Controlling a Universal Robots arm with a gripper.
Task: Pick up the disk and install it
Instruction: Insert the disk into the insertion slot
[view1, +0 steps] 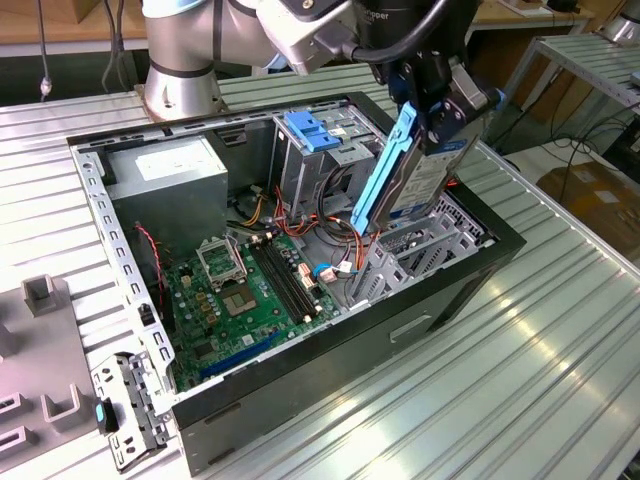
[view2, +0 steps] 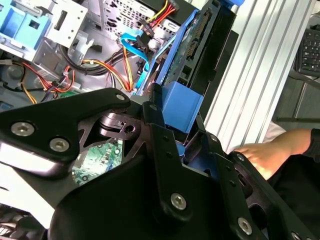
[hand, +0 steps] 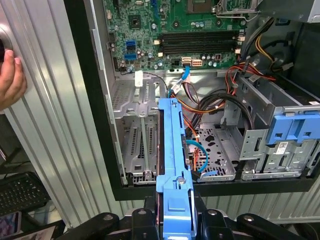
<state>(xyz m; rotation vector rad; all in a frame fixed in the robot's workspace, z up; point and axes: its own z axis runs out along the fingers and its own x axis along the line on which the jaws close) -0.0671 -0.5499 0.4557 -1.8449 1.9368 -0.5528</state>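
Observation:
The disk (view1: 424, 178), silver-grey with a white label and light blue carrier rails, hangs tilted on edge over the open computer case (view1: 478, 268). Its lower end is just above the perforated drive bay (view1: 425, 248) at the case's corner on the exterior view's right. My gripper (view1: 437, 112) is shut on the disk's upper end. In the first wrist view the disk's blue rail (hand: 174, 150) runs from the gripper (hand: 175, 212) toward the grey bay (hand: 137, 132). In the second wrist view the disk (view2: 183, 106) sits between the black fingers (view2: 162, 150).
A tall metal cage with a fixed blue bracket (view1: 314, 130) stands beside the bay. Orange and red cables (view1: 330, 235) cross the floor by the green motherboard (view1: 245, 290). The grey power supply (view1: 165, 172) sits at the back. A person's hand (hand: 10, 80) rests on the ribbed table (view1: 560, 330).

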